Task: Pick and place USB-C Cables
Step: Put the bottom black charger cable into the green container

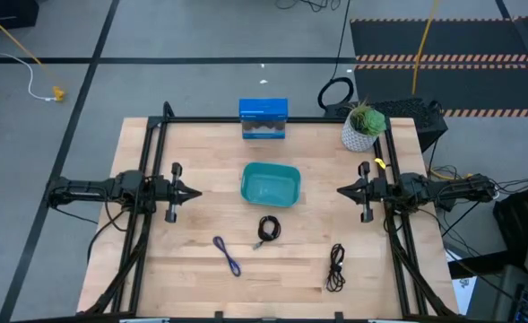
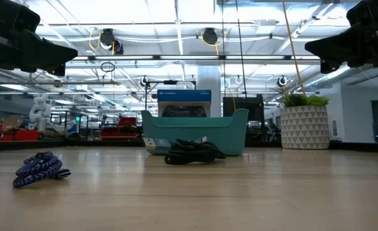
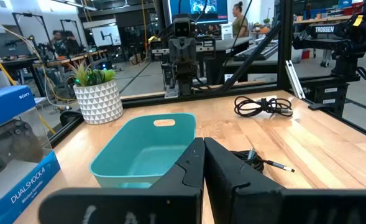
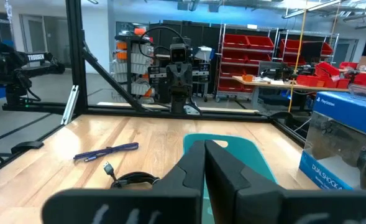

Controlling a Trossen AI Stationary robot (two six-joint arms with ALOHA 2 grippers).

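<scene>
Three cable bundles lie flat on the wooden table, none touched. The coiled black one point(image 1: 268, 230) point(image 2: 194, 153) sits just near of the teal bin point(image 1: 270, 183) point(image 3: 146, 151). The blue-purple one point(image 1: 227, 255) point(image 2: 38, 169) point(image 4: 106, 151) lies toward the near left. The elongated black one point(image 1: 336, 267) point(image 3: 263, 106) lies toward the near right. My left gripper point(image 1: 196, 192) point(image 3: 203, 146) hovers shut at the table's left side, pointing at the bin. My right gripper point(image 1: 341, 190) point(image 4: 205, 149) hovers shut at the right side, facing it.
A blue DualShock box point(image 1: 264, 117) stands at the far edge behind the bin. A potted plant in a white pot point(image 1: 363, 128) sits at the far right corner. A black frame rail point(image 1: 272, 119) borders the table. Bare wood lies between the cables and the near edge.
</scene>
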